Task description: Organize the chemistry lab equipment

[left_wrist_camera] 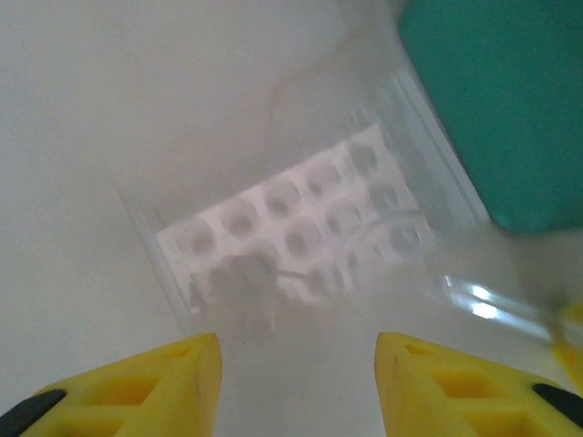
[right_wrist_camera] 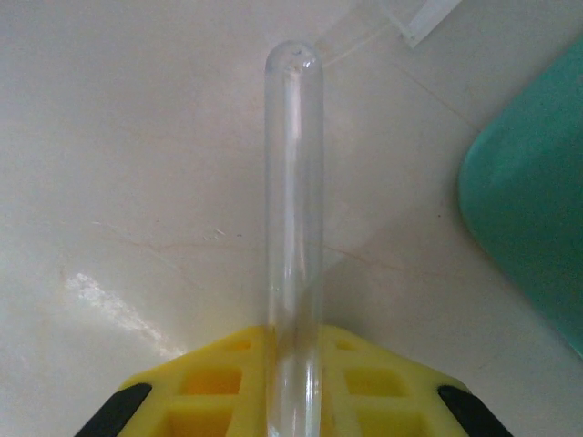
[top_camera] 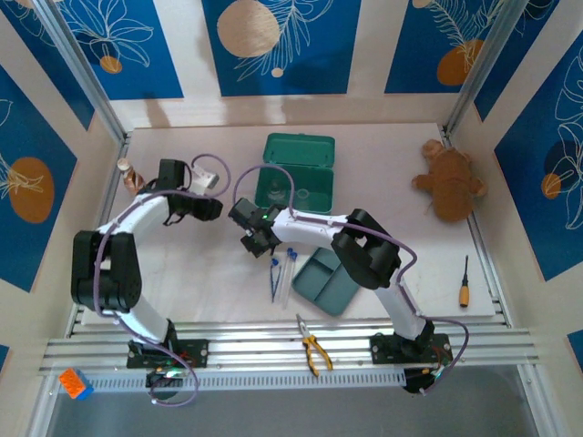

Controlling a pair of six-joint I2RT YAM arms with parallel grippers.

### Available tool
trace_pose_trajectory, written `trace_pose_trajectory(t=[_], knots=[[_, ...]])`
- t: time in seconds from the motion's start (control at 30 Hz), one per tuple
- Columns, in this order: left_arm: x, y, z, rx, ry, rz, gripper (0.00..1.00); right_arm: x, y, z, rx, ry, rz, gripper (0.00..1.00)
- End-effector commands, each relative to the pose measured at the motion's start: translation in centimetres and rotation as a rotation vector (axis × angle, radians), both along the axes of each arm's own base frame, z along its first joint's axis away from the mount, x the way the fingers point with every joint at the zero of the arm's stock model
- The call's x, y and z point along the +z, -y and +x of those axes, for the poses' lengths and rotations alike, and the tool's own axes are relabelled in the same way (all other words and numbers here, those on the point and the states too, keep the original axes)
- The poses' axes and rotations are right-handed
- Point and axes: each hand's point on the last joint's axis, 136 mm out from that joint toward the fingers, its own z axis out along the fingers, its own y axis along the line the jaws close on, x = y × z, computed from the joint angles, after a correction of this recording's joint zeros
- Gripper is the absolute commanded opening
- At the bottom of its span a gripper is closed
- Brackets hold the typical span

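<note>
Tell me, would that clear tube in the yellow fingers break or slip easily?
Probably fragile: the test tube looks like thin glass. Likely slippery: its wall is smooth where the right gripper pinches it. Being round, it might roll.

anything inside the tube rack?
The clear tube rack shows rows of round holes; those visible look empty. A blurred pale patch covers a hole or two in the near row, and the end beside the green case is too blurry to judge.

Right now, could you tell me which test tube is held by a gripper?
The test tube clamped in the right gripper, rounded end pointing away. The two blue-capped tubes lie loose beside the teal tray.
</note>
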Motion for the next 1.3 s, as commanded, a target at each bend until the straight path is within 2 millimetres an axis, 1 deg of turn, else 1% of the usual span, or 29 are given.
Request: trace_pose_trajectory(t=[0.0,0.07,0.13,0.23,0.3,0.37,0.47,0.6,0.73,0.9,1.07,1.27], knots=[[1.6,-0.2,3.0,0.053,0.025,-0.031,0.48,0.5,0.2,-0.2,0.019,0.016,-0.012,0.16],[1.6,0.0,4.3,0.063,0.025,-0.028,0.48,1.5,0.2,-0.3,0.024,0.028,0.000,0.16],[1.3,0.2,5.7,0.072,0.019,-0.007,0.48,2.6,0.3,-0.5,0.029,0.037,0.014,0.16],[-0.2,0.7,7.5,0.070,-0.008,0.040,0.48,4.4,0.3,-0.8,0.035,0.051,0.032,0.16],[-1.4,1.3,8.6,0.063,-0.032,0.062,0.48,5.6,0.4,-1.3,0.038,0.056,0.045,0.16],[-2.3,1.8,9.3,0.057,-0.044,0.072,0.48,6.7,0.5,-1.9,0.043,0.064,0.057,0.16],[-3.0,2.6,10.2,0.053,-0.048,0.079,0.48,8.3,0.7,-2.8,0.044,0.073,0.074,0.16],[-4.2,3.5,10.6,0.058,-0.074,0.117,0.48,9.9,1.3,-4.1,0.030,0.076,0.097,0.16],[-5.5,3.9,10.1,0.057,-0.103,0.167,0.48,11.5,2.0,-5.4,0.017,0.077,0.133,0.16],[-6.8,2.9,8.4,0.075,-0.164,0.223,0.48,13.3,3.0,-6.5,0.011,0.092,0.161,0.16],[-6.6,2.3,5.8,0.055,-0.185,0.246,0.47,14.3,3.7,-7.0,0.001,0.106,0.191,0.16],[-5.6,2.5,2.5,0.018,-0.237,0.211,0.47,14.6,4.0,-7.3,0.001,0.104,0.206,0.16]])
